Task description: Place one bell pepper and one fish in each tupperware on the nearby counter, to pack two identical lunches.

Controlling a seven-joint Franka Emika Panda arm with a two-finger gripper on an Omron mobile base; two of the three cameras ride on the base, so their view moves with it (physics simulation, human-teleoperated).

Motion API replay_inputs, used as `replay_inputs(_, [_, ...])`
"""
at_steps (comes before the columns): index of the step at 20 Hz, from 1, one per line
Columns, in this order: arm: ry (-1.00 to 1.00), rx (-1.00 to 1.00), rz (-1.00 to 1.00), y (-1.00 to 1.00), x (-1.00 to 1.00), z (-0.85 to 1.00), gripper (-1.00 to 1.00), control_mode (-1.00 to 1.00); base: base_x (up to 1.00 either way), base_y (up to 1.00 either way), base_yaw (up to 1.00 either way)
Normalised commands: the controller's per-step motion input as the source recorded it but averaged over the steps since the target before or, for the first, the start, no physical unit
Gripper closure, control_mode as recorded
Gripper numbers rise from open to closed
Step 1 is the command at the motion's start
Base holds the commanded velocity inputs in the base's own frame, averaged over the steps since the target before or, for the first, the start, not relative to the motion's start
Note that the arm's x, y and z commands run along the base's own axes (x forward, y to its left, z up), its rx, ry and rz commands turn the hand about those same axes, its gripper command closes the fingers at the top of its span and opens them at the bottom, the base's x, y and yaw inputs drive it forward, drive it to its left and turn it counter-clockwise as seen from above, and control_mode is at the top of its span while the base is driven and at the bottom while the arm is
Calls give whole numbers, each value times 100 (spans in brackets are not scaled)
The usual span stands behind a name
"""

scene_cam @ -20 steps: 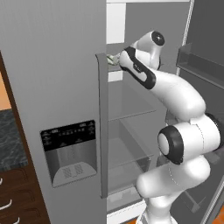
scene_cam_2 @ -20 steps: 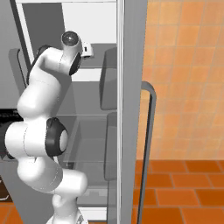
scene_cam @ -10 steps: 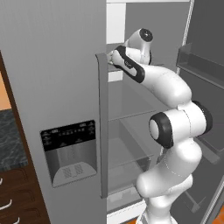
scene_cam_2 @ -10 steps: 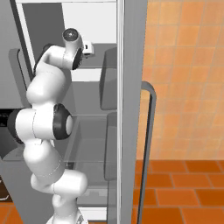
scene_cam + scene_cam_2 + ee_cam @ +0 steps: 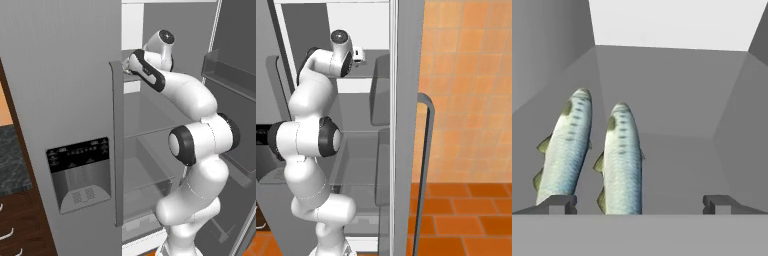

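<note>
Claw (image 5: 640, 202) is wide open up inside the fridge (image 5: 60, 100), two fish (image 5: 621, 160) (image 5: 564, 150) side by side right ahead on the shelf (image 5: 682, 165), nothing grabbed.

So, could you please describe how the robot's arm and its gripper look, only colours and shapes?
The arm is glossy white, built of rounded, thick segments with dark grey, round caps at the joints. A dark band runs along its forearm. No cables are visible. The gripper has two small, dark grey, blocky finger tips.
</note>
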Motion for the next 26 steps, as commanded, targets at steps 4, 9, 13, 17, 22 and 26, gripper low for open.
replay_inputs(4, [1,0,0,-3,0,-21,-100,-100,0,0,0])
replay_inputs(9, [1,-4,1,1,1,-41,-100,-100,0,0,0])
replay_inputs(13, [0,-8,0,16,30,-44,-100,-100,0,0,0])
replay_inputs(17, [4,-2,0,40,28,-6,-100,-100,0,0,0])
replay_inputs(22, [3,0,0,22,4,-45,100,-100,0,0,0])
replay_inputs(26, [-1,0,0,-6,13,-32,100,-100,0,0,0])
